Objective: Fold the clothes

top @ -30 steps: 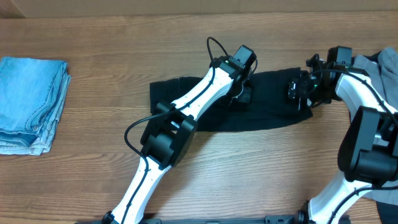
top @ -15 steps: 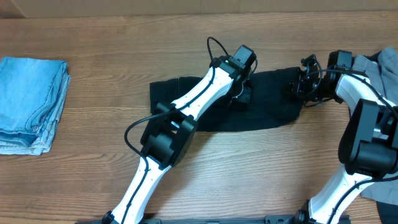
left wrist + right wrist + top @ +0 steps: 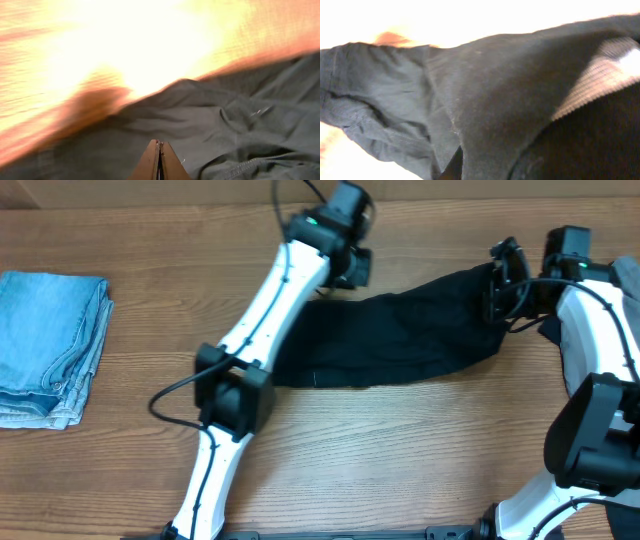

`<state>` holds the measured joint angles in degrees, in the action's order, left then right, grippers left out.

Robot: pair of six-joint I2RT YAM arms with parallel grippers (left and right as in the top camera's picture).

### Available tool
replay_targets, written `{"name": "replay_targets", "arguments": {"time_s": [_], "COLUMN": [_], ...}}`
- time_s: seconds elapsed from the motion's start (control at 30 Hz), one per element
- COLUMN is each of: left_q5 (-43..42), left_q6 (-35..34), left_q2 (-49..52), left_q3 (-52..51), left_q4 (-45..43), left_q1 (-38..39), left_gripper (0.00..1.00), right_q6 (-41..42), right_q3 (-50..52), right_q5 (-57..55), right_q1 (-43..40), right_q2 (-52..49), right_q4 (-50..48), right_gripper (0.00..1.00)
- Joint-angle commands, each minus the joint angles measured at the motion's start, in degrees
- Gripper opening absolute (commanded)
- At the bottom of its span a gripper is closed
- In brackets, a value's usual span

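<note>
Left tool (image 3: 159,150) pinched closed; right tool (image 3: 497,288) seemingly clamped too.

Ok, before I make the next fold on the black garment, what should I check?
1. Left gripper closed: ok. Whether it pinches cloth: cannot tell.
2. Right gripper hold on the black fabric garment: cannot tell, cloth fills its wrist view.
3. Garment lying flat: not ok, wrinkled and bunched toward the right end.
4. Folded blue denim stack apart from the garment: ok.
5. Grey cloth free of the right arm: not ok, the arm overlaps it.
</note>
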<state>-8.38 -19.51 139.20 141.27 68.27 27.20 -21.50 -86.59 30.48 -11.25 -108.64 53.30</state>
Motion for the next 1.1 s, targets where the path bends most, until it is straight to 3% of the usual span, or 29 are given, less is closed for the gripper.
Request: {"name": "replay_targets", "arguments": {"time_s": [0.0,0.23,0.57,0.87,0.93,1.0,1.07], "left_q5": [1.33,4.63,5.42,5.38,0.44,-9.92,-12.66], "left_q6": [-0.63,-0.22,0.24,0.83,1.79,3.5,3.48], "left_q2": [-5.2,-5.38,-5.38,-5.38,-5.38,-5.38,-5.38], "left_q3": [2.25,2.25,2.25,2.25,2.23,1.11,-1.2], "left_q4": [2.51,8.04,11.45,13.55,14.69,15.96,17.05], "left_q1": [-5.77,-12.85,-18.97,-19.04,-18.88,-16.52,-13.79], "left_gripper": [0.05,0.04,0.04,0.04,0.04,0.04,0.04], "right_q6": [-1.46,6.64,14.53,17.31,17.51,19.78,20.55], "right_q3": [-2.43,-10.27,-10.25,-10.16,-10.32,-10.29,-10.29], "right_q5": [-4.55,-9.94,-13.99,-15.93,-18.43,-19.54,-19.52], "right_q1": [5.99,18.93,31.78,36.11,35.89,34.8,33.77], "right_q2": [2.03,2.03,2.03,1.27,1.27,1.27,1.27], "right_q4": [0.35,6.86,4.11,0.83,0.63,-0.15,-0.09], "right_gripper": [0.04,0.04,0.04,0.04,0.04,0.04,0.04]}}
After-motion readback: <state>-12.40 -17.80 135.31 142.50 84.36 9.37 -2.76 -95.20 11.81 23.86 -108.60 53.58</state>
